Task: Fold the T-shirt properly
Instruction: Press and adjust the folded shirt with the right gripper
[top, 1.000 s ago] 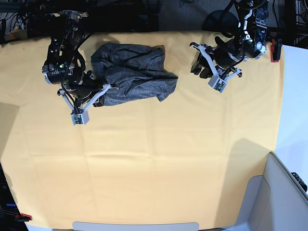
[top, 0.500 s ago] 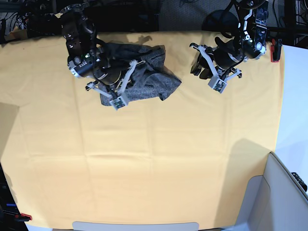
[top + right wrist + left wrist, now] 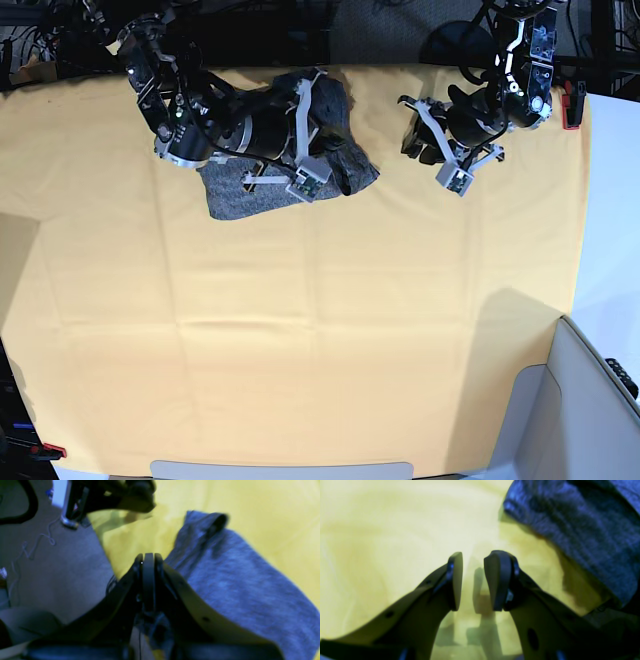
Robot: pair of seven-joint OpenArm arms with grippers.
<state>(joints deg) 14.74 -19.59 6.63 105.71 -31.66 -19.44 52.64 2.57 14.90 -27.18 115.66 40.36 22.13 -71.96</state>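
The dark grey T-shirt (image 3: 228, 192) lies bunched at the back of the yellow table cloth (image 3: 300, 330). My right arm lies across it and hides its middle. The right gripper (image 3: 338, 108) is over the shirt's far right corner near the table's back edge. In the right wrist view it (image 3: 148, 560) is shut, with the shirt (image 3: 237, 587) spread just to its right; no fabric shows between the tips. My left gripper (image 3: 409, 135) hovers right of the shirt. In the left wrist view it (image 3: 473, 580) stands open and empty, with a fold of the shirt (image 3: 582, 530) beside it.
The table's back edge (image 3: 100, 540) drops to grey floor with cables (image 3: 37, 545). A red clamp (image 3: 571, 105) sits at the back right corner. A pale bin (image 3: 585, 400) stands at the front right, and another red clamp (image 3: 48, 452) at the front left.
My right arm has swept rightwards over the shirt, from its left side to its far right corner. The shirt's right part has spread out a little to the right. The left arm has barely moved.
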